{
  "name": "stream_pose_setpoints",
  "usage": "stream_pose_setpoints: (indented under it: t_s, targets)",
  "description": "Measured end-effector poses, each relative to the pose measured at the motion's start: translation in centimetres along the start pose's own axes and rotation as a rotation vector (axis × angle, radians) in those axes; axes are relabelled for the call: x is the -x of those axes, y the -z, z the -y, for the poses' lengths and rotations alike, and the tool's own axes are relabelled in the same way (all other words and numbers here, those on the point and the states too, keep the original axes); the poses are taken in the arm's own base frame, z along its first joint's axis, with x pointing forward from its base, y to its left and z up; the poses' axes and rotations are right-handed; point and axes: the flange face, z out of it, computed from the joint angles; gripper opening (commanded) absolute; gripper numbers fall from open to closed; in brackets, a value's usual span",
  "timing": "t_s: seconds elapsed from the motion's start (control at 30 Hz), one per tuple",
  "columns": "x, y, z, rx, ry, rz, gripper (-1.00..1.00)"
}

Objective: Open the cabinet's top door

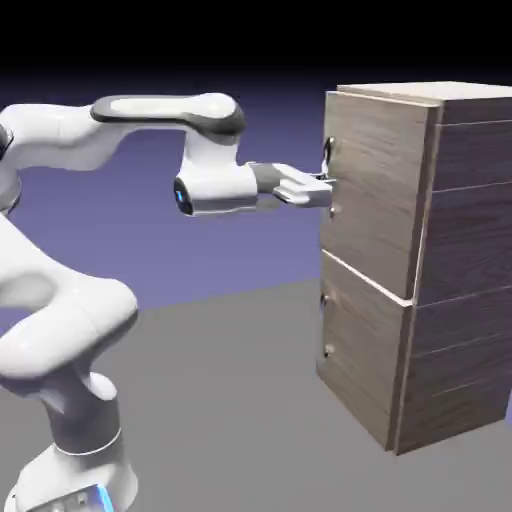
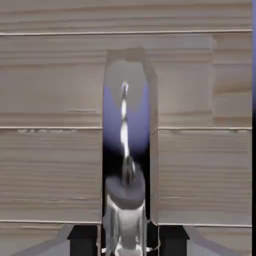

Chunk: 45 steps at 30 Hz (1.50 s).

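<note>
Gripper (image 1: 322, 187) is right at the top door (image 1: 370, 215) of the cabinet (image 1: 440, 270), fingers seemingly clamped on the metal bar handle (image 2: 125, 200), door looking barely ajar, so next comes a steady outward pull.

arm (image 1: 60, 300): glossy white, rounded links | dark grey joint bands | pincer (image 1: 322, 186): grey

Saw a plain grey floor (image 1: 240, 400) spreading flat under everything. Behind it, a blue-violet backdrop (image 1: 260, 110), fading to black along the top edge of the exterior view.
</note>
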Motion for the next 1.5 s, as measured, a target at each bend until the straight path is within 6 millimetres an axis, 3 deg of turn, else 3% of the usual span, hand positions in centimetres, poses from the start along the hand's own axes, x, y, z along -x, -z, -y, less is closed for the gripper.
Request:
stream_pose_setpoints:
  t_s: [0.37,0.77,1.17,1.5]
  targets:
    - [3.5,5.6,3.5,0.203,0.002,-0.204,-1.0]
    - [7.9,9.6,7.9,0.4,0.0,-0.399,-1.0]
    - [13.6,11.7,13.6,0.624,-0.001,-0.622,-1.0]
    - [19.3,11.3,19.4,0.844,0.0,-0.842,-1.0]
